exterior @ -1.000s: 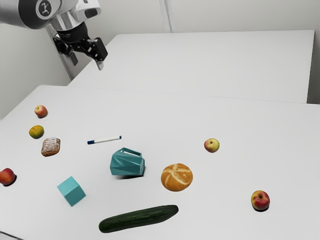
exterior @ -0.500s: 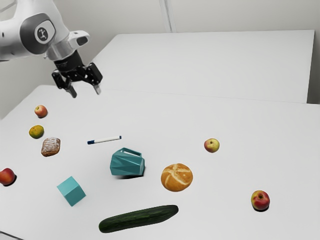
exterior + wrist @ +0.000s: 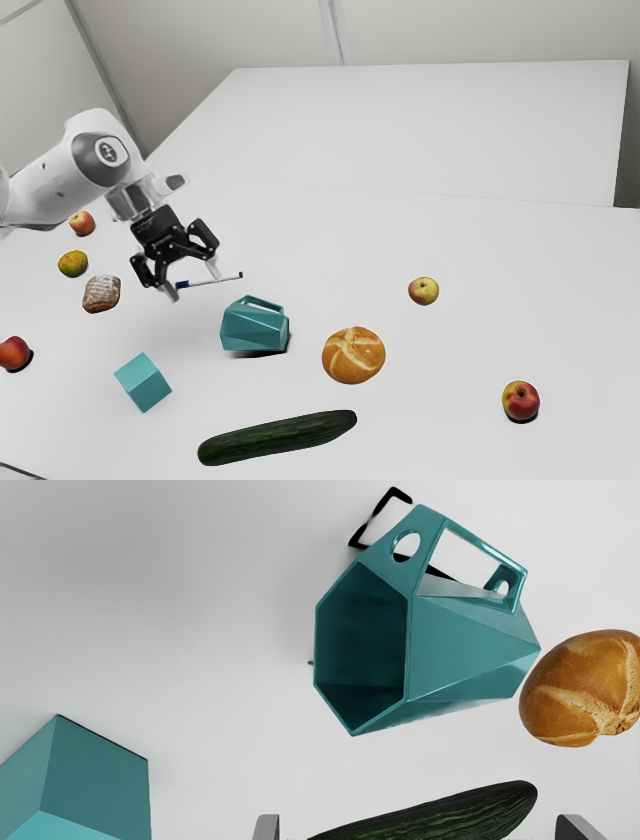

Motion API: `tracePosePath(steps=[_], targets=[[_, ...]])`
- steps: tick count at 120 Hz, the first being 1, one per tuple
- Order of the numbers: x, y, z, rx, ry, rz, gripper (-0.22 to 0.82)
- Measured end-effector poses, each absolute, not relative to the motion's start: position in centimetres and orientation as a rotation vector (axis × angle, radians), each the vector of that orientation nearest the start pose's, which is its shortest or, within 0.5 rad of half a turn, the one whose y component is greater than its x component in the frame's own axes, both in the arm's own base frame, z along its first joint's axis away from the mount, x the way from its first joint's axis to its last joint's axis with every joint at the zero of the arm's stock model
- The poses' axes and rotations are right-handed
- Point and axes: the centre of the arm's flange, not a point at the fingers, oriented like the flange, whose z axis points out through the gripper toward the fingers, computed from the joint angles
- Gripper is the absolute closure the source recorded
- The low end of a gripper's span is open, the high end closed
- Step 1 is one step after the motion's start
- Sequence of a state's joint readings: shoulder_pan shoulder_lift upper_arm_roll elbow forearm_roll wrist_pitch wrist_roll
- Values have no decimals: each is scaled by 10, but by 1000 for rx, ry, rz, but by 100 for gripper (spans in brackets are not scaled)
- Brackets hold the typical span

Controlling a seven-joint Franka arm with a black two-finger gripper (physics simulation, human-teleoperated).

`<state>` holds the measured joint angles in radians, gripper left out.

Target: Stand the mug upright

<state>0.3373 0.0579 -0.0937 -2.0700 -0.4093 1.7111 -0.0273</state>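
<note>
Your two-finger gripper (image 3: pixel 194 283) is open, its fingers wide apart and holding nothing. Near it, the faceted teal mug (image 3: pixel 465 650) lies on its side, mouth toward the exterior view's left. A crusty bread roll (image 3: pixel 580 695) sits by its base. Best straddle the mug's body, grip firmly, lift clear of the roll, then turn the mouth upward before lowering gently.

The mug (image 3: pixel 465 655) looks smooth and softly glossy; the cucumber (image 3: pixel 440 815) looks ridged.
</note>
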Motion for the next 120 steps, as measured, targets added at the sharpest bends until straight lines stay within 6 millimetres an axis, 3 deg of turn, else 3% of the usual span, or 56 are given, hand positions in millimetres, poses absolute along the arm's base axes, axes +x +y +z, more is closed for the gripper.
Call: tracePosePath(steps=[38, 120], targets=[[517, 82, 329, -3528, -789, 828, 0], [532, 61, 278, -3668, -987, 909, 0]])
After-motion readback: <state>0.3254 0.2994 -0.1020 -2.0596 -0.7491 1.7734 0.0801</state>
